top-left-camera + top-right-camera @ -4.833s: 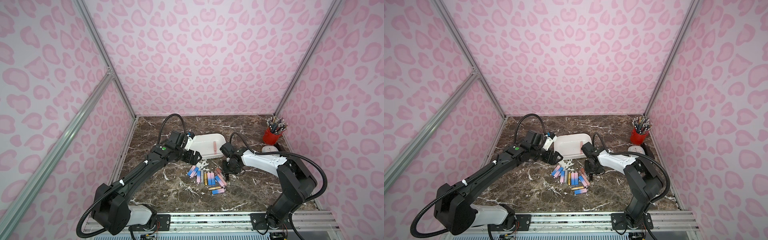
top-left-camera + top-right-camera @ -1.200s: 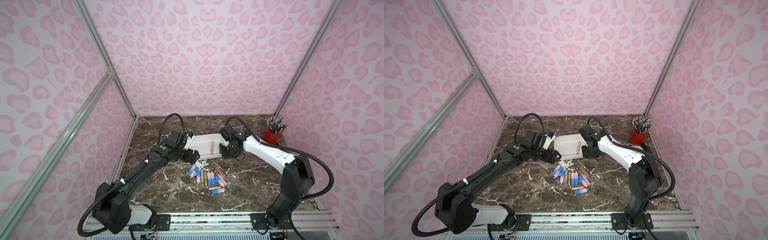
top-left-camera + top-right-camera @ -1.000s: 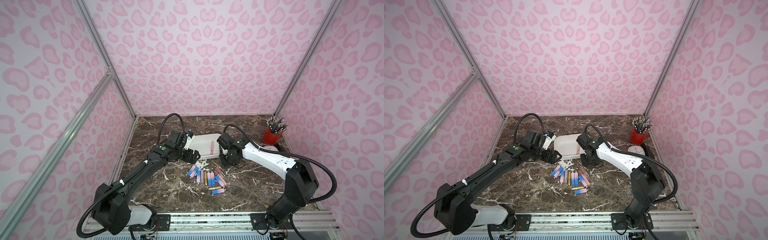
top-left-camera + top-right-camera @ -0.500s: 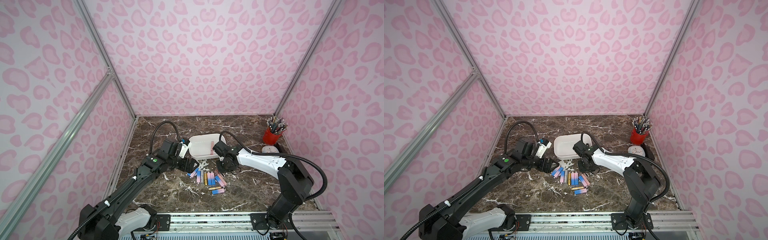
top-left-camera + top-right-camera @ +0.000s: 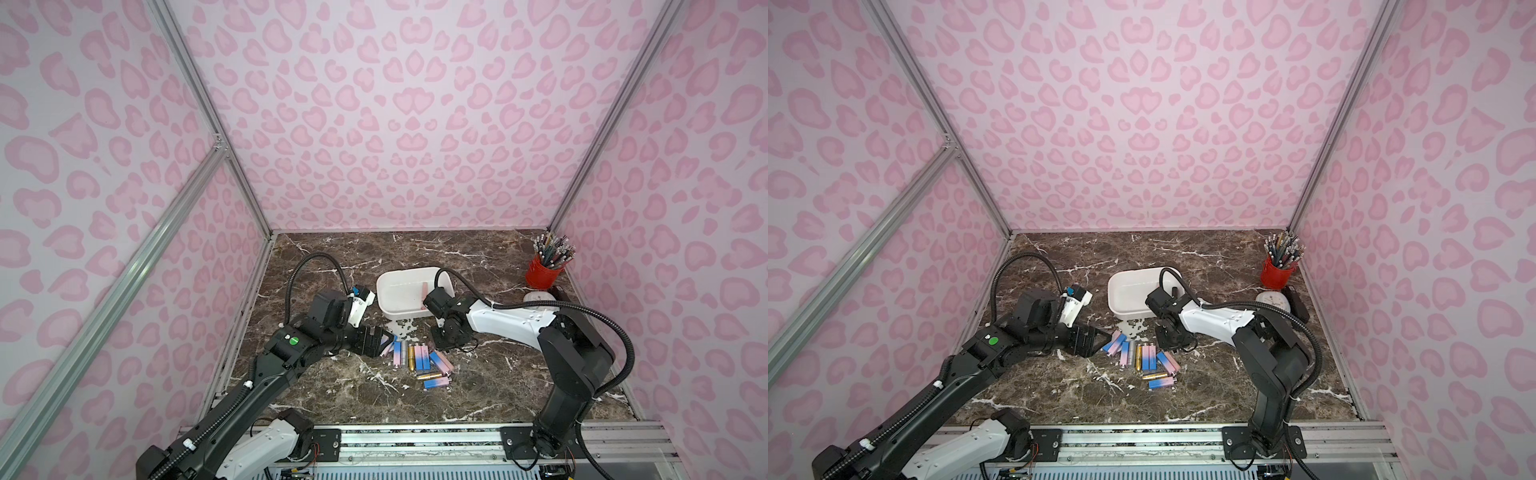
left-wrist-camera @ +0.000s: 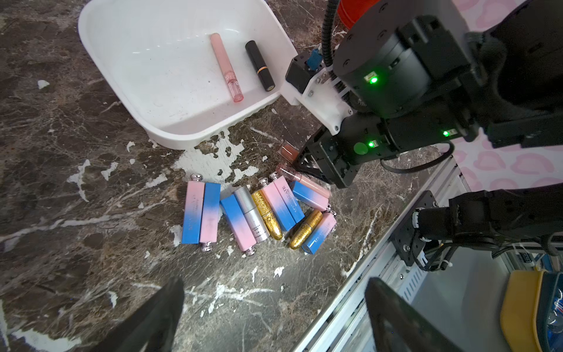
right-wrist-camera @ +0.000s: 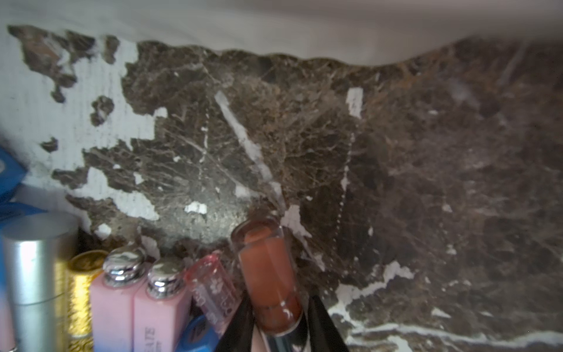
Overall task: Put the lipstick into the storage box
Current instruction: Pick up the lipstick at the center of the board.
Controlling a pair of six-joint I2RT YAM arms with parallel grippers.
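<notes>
The white storage box point(image 5: 388, 301) point(image 5: 1119, 299) sits mid-table; in the left wrist view the box point(image 6: 158, 91) holds a pink gloss tube point(image 6: 227, 67) and a black lipstick point(image 6: 260, 65). In front of it lies a row of several lipsticks point(image 5: 419, 359) point(image 5: 1142, 357) point(image 6: 259, 210), pink-blue, gold and silver. My right gripper point(image 5: 446, 340) point(image 7: 278, 323) is down at the row's right end, part open around an orange-brown lipstick tube point(image 7: 268, 274) point(image 6: 288, 151) that lies low over the table. Beside the row's left end my left gripper point(image 5: 374, 340) point(image 6: 274, 317) is open and holds nothing.
A red pencil cup point(image 5: 542, 274) point(image 5: 1277, 272) stands in the far right corner, with a small white round dial point(image 5: 1273, 301) and a black object point(image 5: 1296, 305) in front of it. Pink walls close three sides; a metal rail point(image 5: 415, 440) runs along the front.
My right gripper has come from the box's front edge down to the row and is now part open around the orange-brown tube. My left arm has swung from beside the box to the row's left end.
</notes>
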